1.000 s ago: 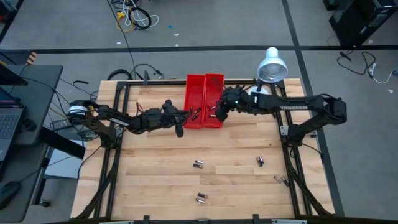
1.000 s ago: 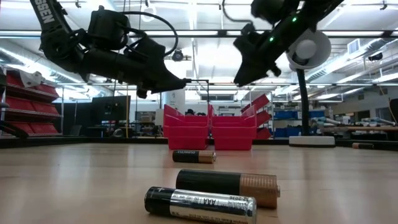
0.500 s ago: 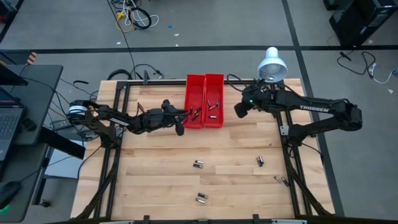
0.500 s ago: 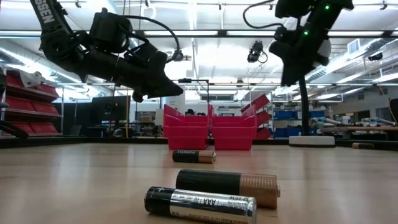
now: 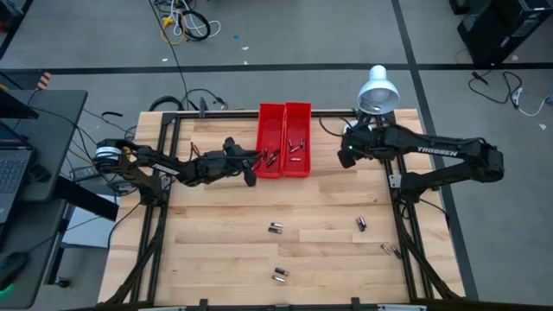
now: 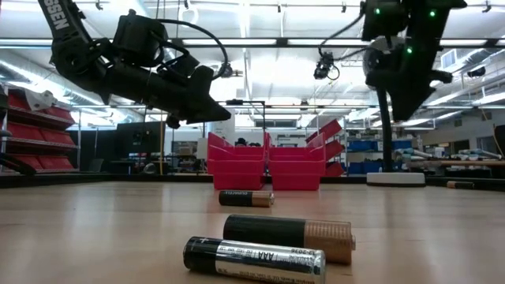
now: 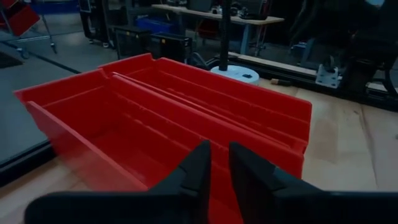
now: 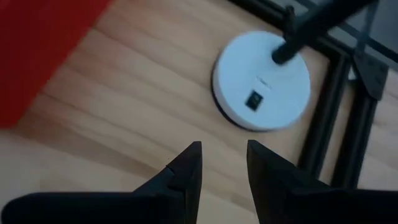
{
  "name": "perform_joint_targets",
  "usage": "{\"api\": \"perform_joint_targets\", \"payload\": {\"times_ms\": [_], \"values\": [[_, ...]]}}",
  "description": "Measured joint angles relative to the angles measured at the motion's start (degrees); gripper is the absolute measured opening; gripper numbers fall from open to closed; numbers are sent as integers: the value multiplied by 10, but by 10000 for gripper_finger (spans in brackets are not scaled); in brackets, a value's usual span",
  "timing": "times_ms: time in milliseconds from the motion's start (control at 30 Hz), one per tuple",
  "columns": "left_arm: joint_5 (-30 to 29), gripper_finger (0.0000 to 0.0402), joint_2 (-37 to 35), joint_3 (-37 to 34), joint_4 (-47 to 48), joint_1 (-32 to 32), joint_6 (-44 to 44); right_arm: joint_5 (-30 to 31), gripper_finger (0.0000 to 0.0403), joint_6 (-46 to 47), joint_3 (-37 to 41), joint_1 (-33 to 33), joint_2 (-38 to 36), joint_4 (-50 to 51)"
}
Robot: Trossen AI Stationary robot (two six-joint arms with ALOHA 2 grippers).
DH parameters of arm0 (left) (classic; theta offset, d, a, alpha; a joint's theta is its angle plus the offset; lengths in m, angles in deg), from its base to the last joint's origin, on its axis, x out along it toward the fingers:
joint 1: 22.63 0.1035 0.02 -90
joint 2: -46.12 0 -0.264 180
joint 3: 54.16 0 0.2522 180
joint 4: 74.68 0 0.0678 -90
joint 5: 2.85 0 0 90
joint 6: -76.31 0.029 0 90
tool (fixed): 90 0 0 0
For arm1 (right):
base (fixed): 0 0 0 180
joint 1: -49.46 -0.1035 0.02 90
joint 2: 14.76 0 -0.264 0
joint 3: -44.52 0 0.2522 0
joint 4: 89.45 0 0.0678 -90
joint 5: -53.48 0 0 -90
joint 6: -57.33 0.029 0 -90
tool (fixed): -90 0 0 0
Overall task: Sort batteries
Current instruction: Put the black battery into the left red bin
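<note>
Two end effectors are seen near the far edge of the tabletop (image 5: 216, 250). The left end effector (image 7: 214, 168) is poised at the near wall of the left red bin (image 5: 271, 130), its fingers parted by only a slim gap with nothing seen between them. The right end effector (image 8: 222, 163) is held above bare wood just beside the white lamp base (image 8: 261, 88), near the far right corner, its fingers a little apart and empty.

Several batteries (image 5: 292, 152) are already lying inside the two red bins. Several loose batteries (image 5: 276, 229) are left scattered toward the near edge, the rightmost pair (image 5: 390, 250) close to the right edge, all well apart from both arms.

Each battery is judged to be small, rigid and smooth, dense for its size, and liable to roll or slip once nudged. A grasp is best taken across the middle of the cylinder, fingers square to its long axis.
</note>
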Motion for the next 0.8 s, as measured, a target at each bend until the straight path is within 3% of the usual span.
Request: {"api": "perform_joint_targets", "payload": {"times_ms": [500,800], "values": [[-22,49,0,0,1,-1,10,-53,114,148,181,-1,0,24],[-22,49,0,0,1,-1,10,-90,109,165,236,0,0,-24]]}}
